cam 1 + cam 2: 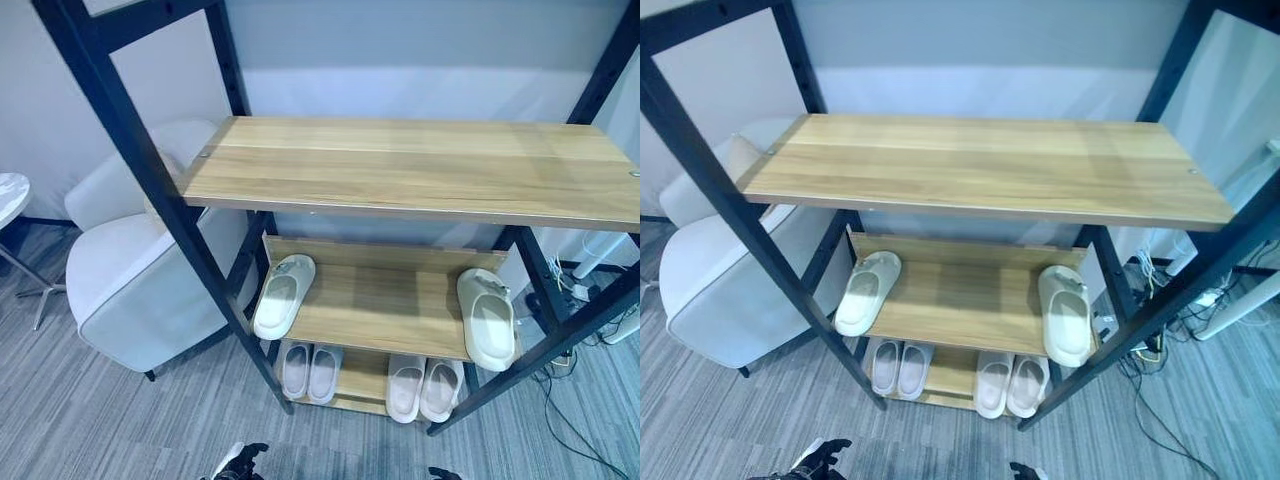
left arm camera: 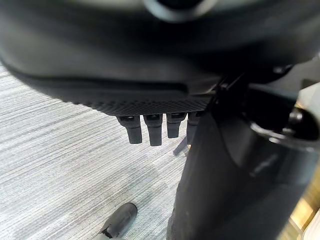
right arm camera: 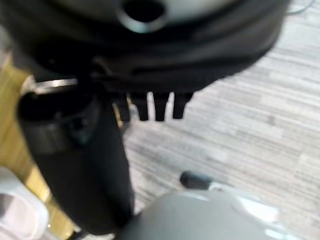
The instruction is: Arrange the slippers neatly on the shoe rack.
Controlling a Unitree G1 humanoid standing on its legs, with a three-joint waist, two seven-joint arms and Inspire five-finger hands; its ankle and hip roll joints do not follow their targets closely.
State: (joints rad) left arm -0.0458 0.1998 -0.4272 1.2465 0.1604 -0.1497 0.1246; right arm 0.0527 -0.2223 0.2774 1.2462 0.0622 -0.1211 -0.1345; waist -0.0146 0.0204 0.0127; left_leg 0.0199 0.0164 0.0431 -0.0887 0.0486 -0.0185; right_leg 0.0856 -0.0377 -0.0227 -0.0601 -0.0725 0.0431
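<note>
Shoe rack (image 1: 420, 170): black metal frame, three wooden shelves, standing on grey carpet (image 1: 90, 420).

Top shelf (image 1: 980, 165): bare wood.

Middle shelf (image 1: 385, 300): two cream slippers, well apart. Left slipper (image 1: 283, 295) lies at the left end of this shelf, toe toward the back, its heel jutting over the front edge. Right slipper (image 1: 487, 318) lies at the right end, also lengthwise, angled a little outward.

Bottom shelf (image 1: 362, 378): two pairs of pale slippers, each pair side by side and touching. Left pair (image 1: 309, 371) sits below the left slipper; right pair (image 1: 424, 387) sits below and inward of the right slipper.

White armchair (image 1: 135, 270): just left of the rack, partly behind its front post.

Left robot hand (image 1: 240, 463): low in front of the rack, holding nothing; fingers (image 2: 150, 131) straight and apart (per its wrist view).

Right robot hand (image 3: 155, 107): likewise in front of the rack, fingers straight, nothing held.
</note>
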